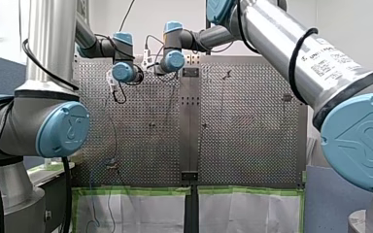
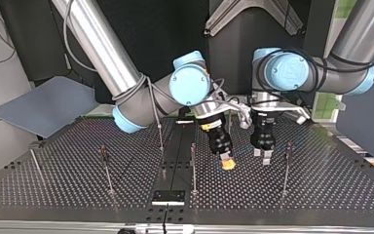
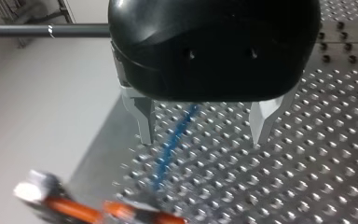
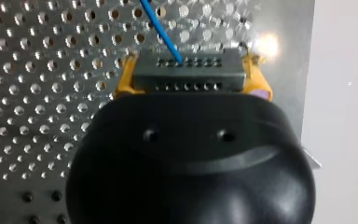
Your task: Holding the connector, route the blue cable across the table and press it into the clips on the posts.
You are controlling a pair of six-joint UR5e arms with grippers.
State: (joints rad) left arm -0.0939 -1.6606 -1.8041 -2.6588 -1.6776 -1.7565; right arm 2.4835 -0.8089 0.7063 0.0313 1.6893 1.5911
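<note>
Blue thin cable (image 4: 162, 32) plugs into the far face of a dark grey rectangular connector block (image 4: 185, 70). In the right wrist view you can see the right end effector (image 4: 191, 77) clenched on that block. Its two yellow pads (image 4: 125, 77) press the block's short ends, and the cable runs on ahead of the fingers over the table. The block is matte, with two rows of small round holes. The housing behind it is black, smooth and rounded.

Look at the left wrist view and you find the left end effector (image 3: 203, 128) released. Its two pale metal fingers (image 3: 142, 116), flat and tapered, stand wide apart. The cable lies on the table below that gap, nearer one finger and touching neither.

In the top view the two end effectors hang side by side, near each other but apart, with their tips just above the perforated silver metal table (image 2: 321, 185). The right one is tilted and shows its yellow tip, while the left one points straight down.

Around them you can count five thin upright metal posts (image 2: 193, 168). One stands just beside the right end effector, and another just beside the left, toward the view's right. Any clips on them are too small for you to make out.

A dark flat strip (image 2: 175, 146) runs down the table's middle. Both arms are silver tubes with light-blue joint caps (image 2: 190, 80).
</note>
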